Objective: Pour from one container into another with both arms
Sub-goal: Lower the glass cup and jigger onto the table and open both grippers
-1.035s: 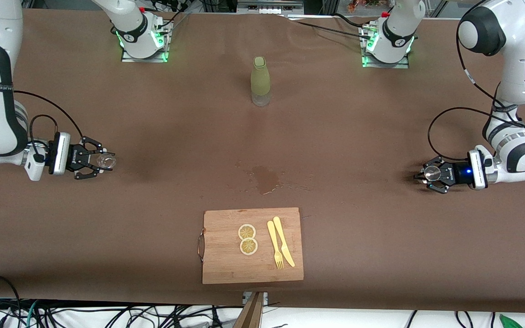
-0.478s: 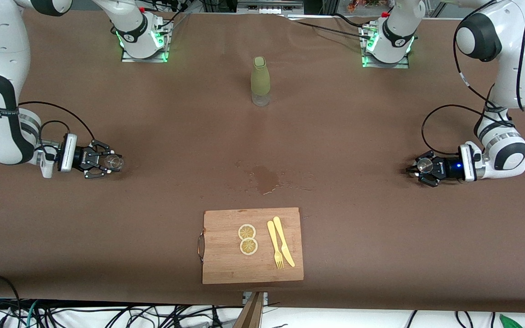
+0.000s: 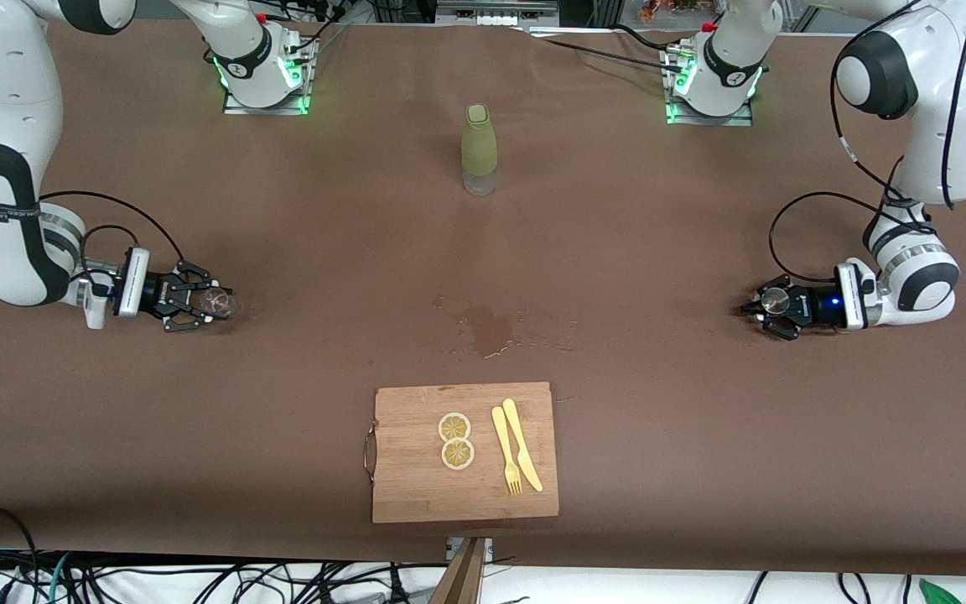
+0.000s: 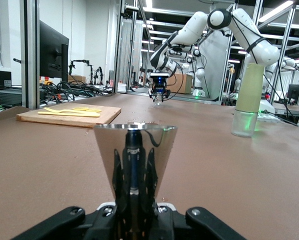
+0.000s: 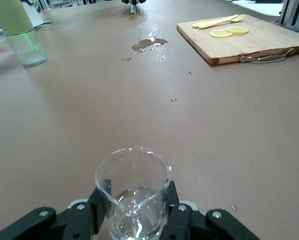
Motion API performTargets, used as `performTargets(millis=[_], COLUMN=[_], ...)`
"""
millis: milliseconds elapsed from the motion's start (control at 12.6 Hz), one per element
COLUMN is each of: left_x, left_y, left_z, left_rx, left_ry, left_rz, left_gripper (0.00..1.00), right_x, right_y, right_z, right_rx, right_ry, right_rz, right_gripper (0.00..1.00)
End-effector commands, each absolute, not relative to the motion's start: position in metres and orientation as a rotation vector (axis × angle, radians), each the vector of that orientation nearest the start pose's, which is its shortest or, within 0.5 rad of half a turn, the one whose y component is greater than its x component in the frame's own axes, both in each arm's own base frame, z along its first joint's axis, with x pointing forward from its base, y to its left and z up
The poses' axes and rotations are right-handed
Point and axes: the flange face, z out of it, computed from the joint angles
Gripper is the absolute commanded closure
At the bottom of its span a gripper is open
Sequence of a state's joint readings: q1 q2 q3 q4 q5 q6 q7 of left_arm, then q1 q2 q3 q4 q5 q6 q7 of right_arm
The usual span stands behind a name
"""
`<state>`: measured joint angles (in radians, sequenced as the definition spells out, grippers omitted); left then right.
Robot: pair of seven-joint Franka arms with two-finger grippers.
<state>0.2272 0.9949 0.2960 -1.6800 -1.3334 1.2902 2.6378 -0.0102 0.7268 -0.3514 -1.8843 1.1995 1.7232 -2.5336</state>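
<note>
Your right claw (image 3: 198,300) grasps the glass beaker (image 3: 218,302) at its end of the surface (image 3: 634,235) while your left claw (image 3: 764,309) grips the steel cup (image 3: 776,299), well apart, facing each other.

Open tabletop (image 3: 659,403) between both tools; only bottle (image 3: 480,149) and board (image 3: 464,451) midway.

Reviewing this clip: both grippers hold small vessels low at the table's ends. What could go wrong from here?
The right gripper grips a clear glass beaker with some liquid in it; a fast lift may slosh it. The left gripper holds a narrow-waisted metal cup, which might tilt in the grip. A wet spill already lies at mid-table, close to the cutting board, so more drips could spread there.
</note>
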Motion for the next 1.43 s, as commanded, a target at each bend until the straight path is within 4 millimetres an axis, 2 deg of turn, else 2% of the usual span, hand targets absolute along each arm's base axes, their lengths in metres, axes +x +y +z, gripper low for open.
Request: performTargets(millis=[0, 80, 159, 239, 319, 398, 478, 637, 796, 956, 1115, 1195, 1354], left_x=[0.532, 0.533, 0.533, 0.533, 0.534, 0.534, 0.535, 0.535, 0.535, 0.536, 0.539, 0.54, 0.544], left_y=[0.156, 0.156, 0.154, 0.155, 0.154, 0.154, 0.154, 0.152, 0.153, 0.156, 0.165, 0.169, 0.181], left_z=[0.053, 0.054, 0.055, 0.056, 0.059, 0.062, 0.063, 0.066, 0.068, 0.07, 0.083, 0.088, 0.107], left_rx=[1.354, 1.351, 1.346, 1.343, 1.328, 1.317, 1.315, 1.295, 1.293, 1.297, 1.311, 1.326, 1.361], left_ry=[-1.139, -1.139, -1.136, -1.137, -1.139, -1.145, -1.146, -1.14, -1.141, -1.147, -1.163, -1.16, -1.155], left_rz=[1.168, 1.17, 1.169, 1.172, 1.18, 1.189, 1.19, 1.195, 1.196, 1.198, 1.199, 1.184, 1.163], left_gripper=[1.0, 1.0, 1.0, 0.88, 0.06, 0.0, 0.0, 0.0, 0.0, 0.0, 0.0, 0.0, 0.0], right_x=[0.558, 0.559, 0.559, 0.559, 0.56, 0.562, 0.56, 0.555, 0.549, 0.549, 0.553, 0.555, 0.563], right_y=[-0.114, -0.115, -0.115, -0.115, -0.117, -0.121, -0.126, -0.152, -0.177, -0.197, -0.203, -0.201, -0.182], right_z=[0.115, 0.115, 0.116, 0.117, 0.118, 0.123, 0.124, 0.134, 0.152, 0.191, 0.238, 0.259, 0.295], right_rx=[-1.667, -1.672, -1.677, -1.68, -1.69, -1.696, -1.701, -1.751, -1.799, -1.891, -2.013, -2.083, -2.201], right_ry=[-1.46, -1.453, -1.448, -1.444, -1.435, -1.447, -1.465, -1.479, -1.497, -1.521, -1.507, -1.468, -1.389], right_rz=[-0.895, -0.891, -0.888, -0.886, -0.87, -0.857, -0.832, -0.767, -0.684, -0.552, -0.396, -0.325, -0.223], right_gripper=[0.6, 0.34, 0.0, 0.0, 0.0, 0.0, 0.0, 0.0, 0.0, 0.0, 0.0, 0.0, 0.0])
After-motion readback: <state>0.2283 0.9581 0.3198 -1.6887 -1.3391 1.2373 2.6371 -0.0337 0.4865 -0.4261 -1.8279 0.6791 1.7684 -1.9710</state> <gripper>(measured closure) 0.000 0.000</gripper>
